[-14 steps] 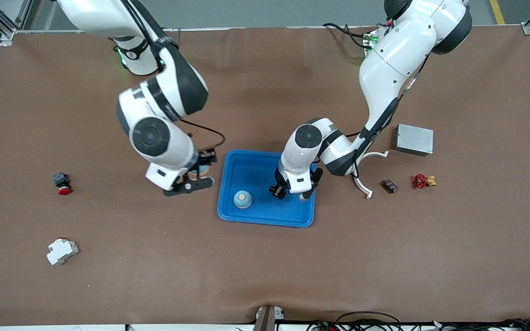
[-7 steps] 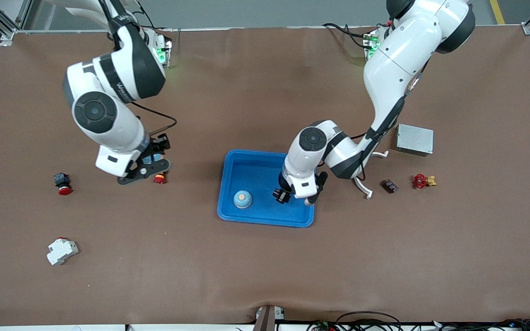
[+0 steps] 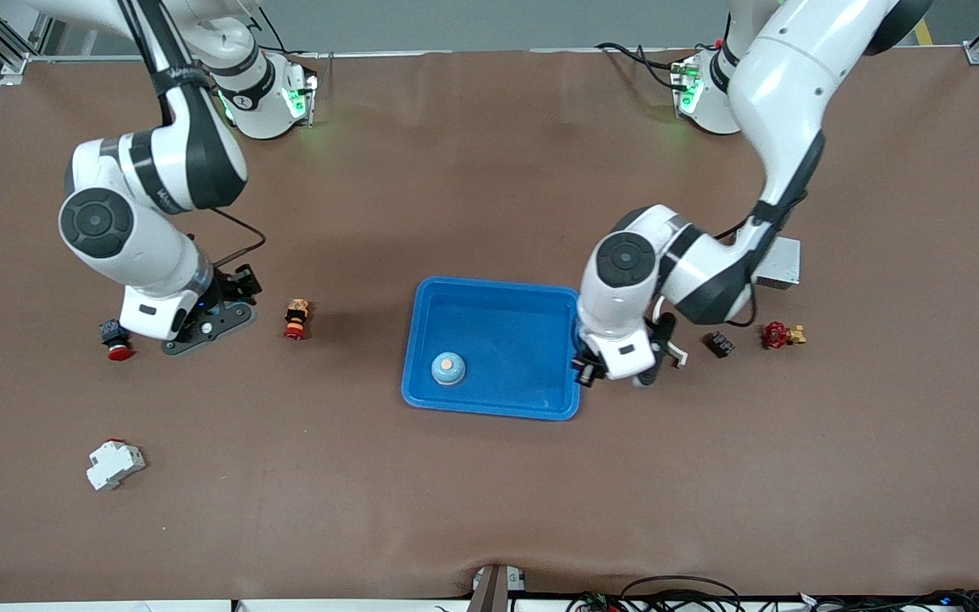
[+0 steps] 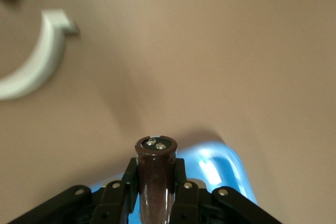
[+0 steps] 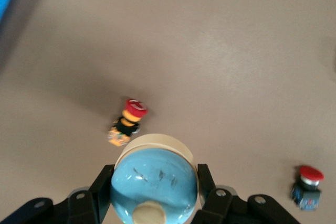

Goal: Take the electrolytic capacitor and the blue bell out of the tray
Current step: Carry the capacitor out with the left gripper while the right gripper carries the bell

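Observation:
My left gripper [image 3: 613, 372] is shut on a dark brown capacitor [image 4: 155, 153] and hangs over the edge of the blue tray [image 3: 489, 411] at the left arm's end. The left wrist view shows the left gripper [image 4: 156, 176] with the tray's corner [image 4: 227, 165] under it. My right gripper [image 3: 207, 320] is shut on a blue bell [image 5: 155, 174] over the bare table, between two red buttons. It shows in the right wrist view [image 5: 154, 188]. A second blue bell [image 3: 448, 368] sits in the tray.
A red and orange button [image 3: 295, 318] and a red and black button [image 3: 114, 338] flank the right gripper. A white breaker [image 3: 115, 464] lies nearer the front camera. A white curved part [image 4: 31, 61], a black part [image 3: 718, 343], a red valve [image 3: 783, 335] and a grey box [image 3: 783, 263] lie by the left arm.
My right gripper has carried its bell from beside the tray toward the right arm's end. My left gripper has closed on the capacitor and moved from over the tray's inside to its edge.

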